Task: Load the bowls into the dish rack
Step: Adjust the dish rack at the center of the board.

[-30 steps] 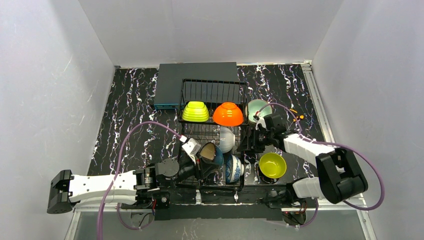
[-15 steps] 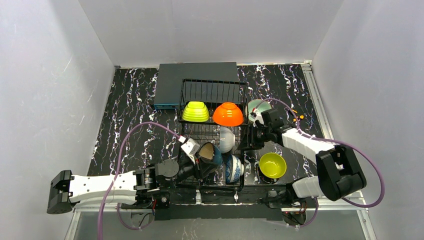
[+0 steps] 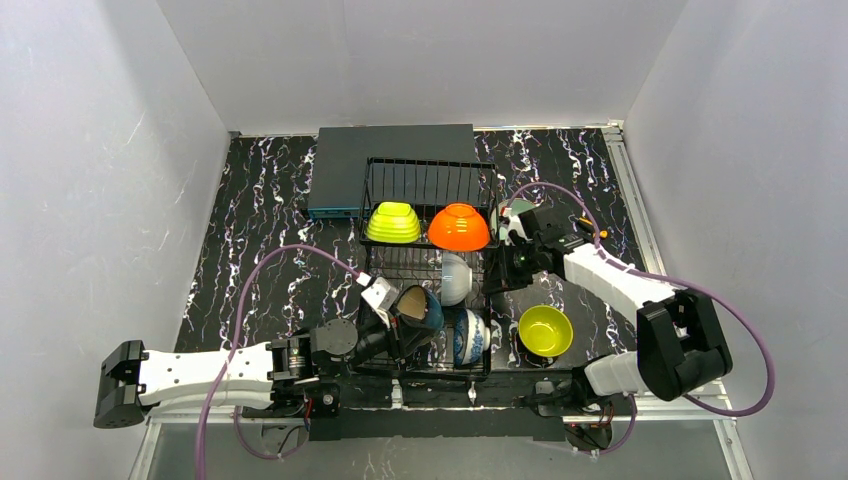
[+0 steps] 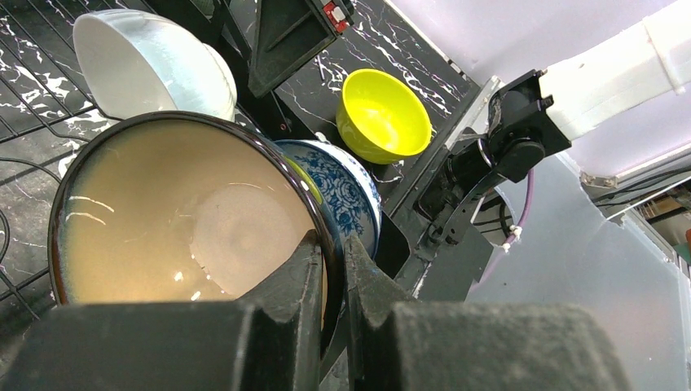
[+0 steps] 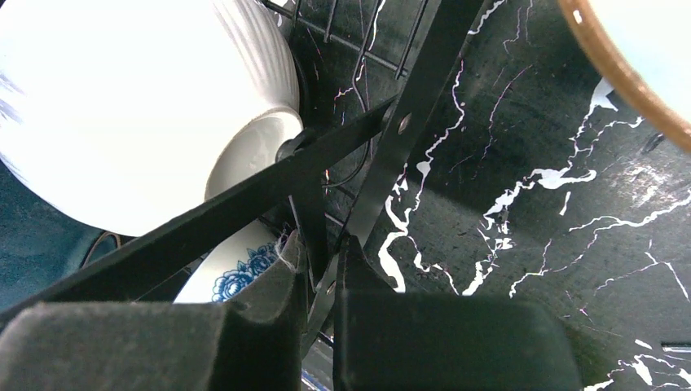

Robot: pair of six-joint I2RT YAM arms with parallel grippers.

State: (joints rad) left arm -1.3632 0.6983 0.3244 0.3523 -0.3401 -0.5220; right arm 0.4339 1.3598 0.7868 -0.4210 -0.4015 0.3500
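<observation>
The black wire dish rack [image 3: 425, 166] holds a lime green bowl [image 3: 392, 222], an orange bowl [image 3: 459, 227], a white bowl [image 3: 455, 278] and a blue-white patterned bowl [image 3: 467, 338]. My left gripper [image 3: 403, 322] is shut on the rim of a teal bowl with a beige inside [image 4: 187, 220], tilted over the rack's front left beside the patterned bowl [image 4: 346, 191]. My right gripper [image 3: 503, 272] is shut on a flat black side bar of the rack [image 5: 415, 90]. A mint bowl [image 3: 514, 210] is half hidden behind the right arm. A yellow bowl [image 3: 545, 330] stands on the table, right of the rack.
A flat dark grey box [image 3: 340, 170] lies behind the rack at the back left. The marbled black table [image 3: 260, 240] ends at white walls on three sides. The purple cable [image 3: 290, 255] of the left arm loops over the table left of the rack.
My right gripper has slid toward the back along the rack's right side, and has now shut on the bar. The left gripper and its bowl have barely moved.
</observation>
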